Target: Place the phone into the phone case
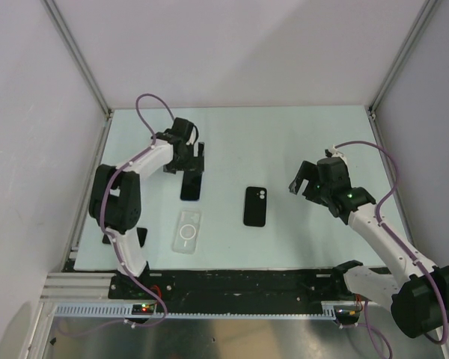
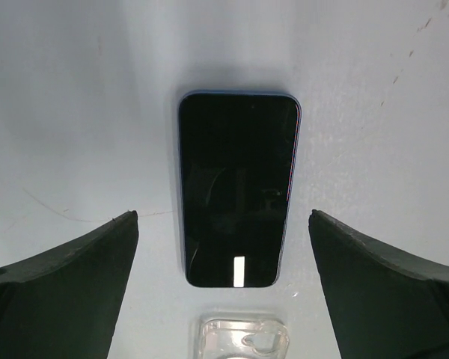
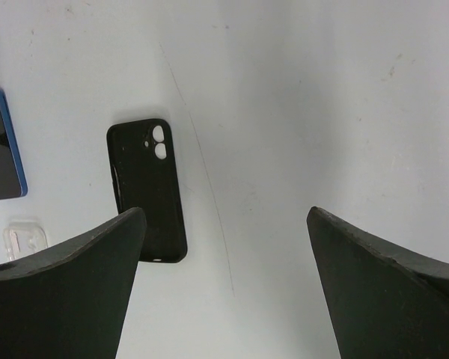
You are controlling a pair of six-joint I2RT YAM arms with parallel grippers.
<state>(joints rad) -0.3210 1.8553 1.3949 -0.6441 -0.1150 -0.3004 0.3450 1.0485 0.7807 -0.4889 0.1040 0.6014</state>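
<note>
Operator: Obstructions around the work area?

Technician: One black rectangular item (image 1: 255,206) lies flat mid-table, open inner side up, with two round lens openings. It is a cover, not a second handset. It lies well apart from the task parts, to their right. Nothing lies between the phone (image 1: 191,188) and the phone case (image 1: 187,230).

Operator: Phone location and appearance?

Technician: It lies flat on the pale table (image 1: 299,134), left of centre, screen up. The screen is glossy and dark, with a blue edge. The case is clear, with a white ring, and sits just beside the phone's near end, not touching it.

Operator: Orientation?

Technician: The long axis runs near to far, in line with the case.

Operator: Pincers?

Technician: The left gripper (image 1: 191,163) hangs over the phone, jaws spread wide on either side, clear of its edges. The right gripper (image 3: 224,217) is also spread wide, holding nothing, above bare table.
</note>
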